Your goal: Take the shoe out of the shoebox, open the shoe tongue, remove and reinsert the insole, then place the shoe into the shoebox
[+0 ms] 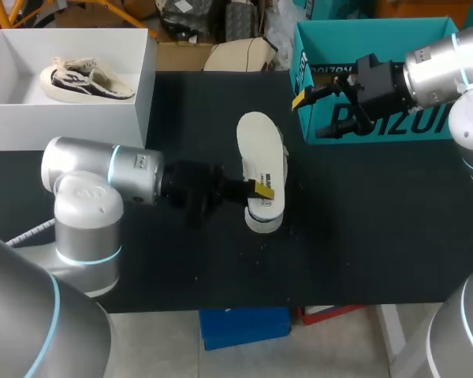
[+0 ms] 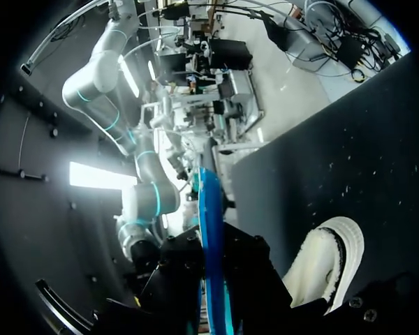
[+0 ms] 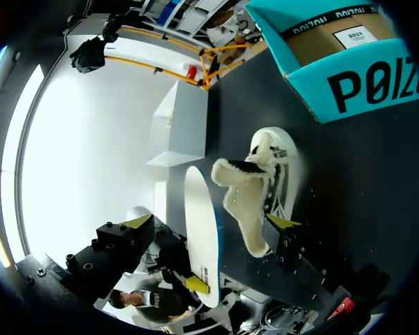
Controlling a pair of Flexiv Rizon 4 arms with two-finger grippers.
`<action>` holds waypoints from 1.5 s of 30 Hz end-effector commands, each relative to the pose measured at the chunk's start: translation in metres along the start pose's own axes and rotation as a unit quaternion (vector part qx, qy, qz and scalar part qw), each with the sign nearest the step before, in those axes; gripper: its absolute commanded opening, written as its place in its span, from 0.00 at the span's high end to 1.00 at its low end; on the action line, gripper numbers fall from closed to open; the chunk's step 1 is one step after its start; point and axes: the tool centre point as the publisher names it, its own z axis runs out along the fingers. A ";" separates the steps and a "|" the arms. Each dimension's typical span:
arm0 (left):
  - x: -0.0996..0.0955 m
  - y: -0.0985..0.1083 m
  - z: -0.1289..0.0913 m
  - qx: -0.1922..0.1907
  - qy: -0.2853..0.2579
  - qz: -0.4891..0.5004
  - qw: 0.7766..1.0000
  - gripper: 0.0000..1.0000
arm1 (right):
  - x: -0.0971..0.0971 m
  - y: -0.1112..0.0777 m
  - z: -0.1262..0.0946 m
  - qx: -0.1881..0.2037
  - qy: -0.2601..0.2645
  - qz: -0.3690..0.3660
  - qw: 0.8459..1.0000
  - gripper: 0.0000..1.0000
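A white insole [image 1: 256, 150] with a blue underside hangs over the black table, with my left gripper [image 1: 262, 189] shut on its edge. In the left wrist view the insole [image 2: 209, 230] shows edge-on between the dark fingers. The white, fleece-lined shoe [image 3: 265, 174] lies on the table beside and partly under the insole [image 3: 199, 223], its tongue folded out. Only the shoe's end [image 1: 264, 222] and side edge show in the head view. My right gripper [image 1: 311, 114] hangs open, up by the teal box's left wall, well apart from the shoe. The shoe [image 2: 328, 262] lies beside my left gripper.
A white shoebox [image 1: 146, 87] stands at the back left with a second, dark-and-cream shoe [image 1: 87, 80] inside. A teal shoebox [image 1: 378, 118] stands at the back right, under my right arm. Black tabletop [image 1: 363, 220] spreads around the shoe.
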 end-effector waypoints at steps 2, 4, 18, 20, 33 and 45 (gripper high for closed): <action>0.002 0.003 -0.003 0.003 -0.017 0.012 1.000 1.00 | -0.001 -0.001 0.001 -0.001 0.001 0.000 1.000 0.00; 0.002 0.003 -0.004 0.003 -0.020 0.020 1.000 1.00 | -0.001 -0.001 0.001 -0.001 0.001 0.000 1.000 0.00; 0.012 0.004 -0.004 0.005 -0.070 0.039 0.997 1.00 | -0.001 -0.001 0.001 -0.001 0.001 0.000 1.000 0.00; 0.013 0.005 -0.004 0.005 -0.072 0.040 0.997 1.00 | -0.001 -0.001 0.001 -0.001 0.001 0.000 1.000 0.00; 0.015 0.005 -0.003 0.004 -0.074 0.040 0.996 1.00 | -0.001 -0.001 0.001 -0.001 0.001 0.000 1.000 0.00; 0.015 0.005 -0.003 0.004 -0.074 0.040 0.996 1.00 | 0.002 -0.014 -0.005 -0.017 0.062 -0.020 0.998 0.00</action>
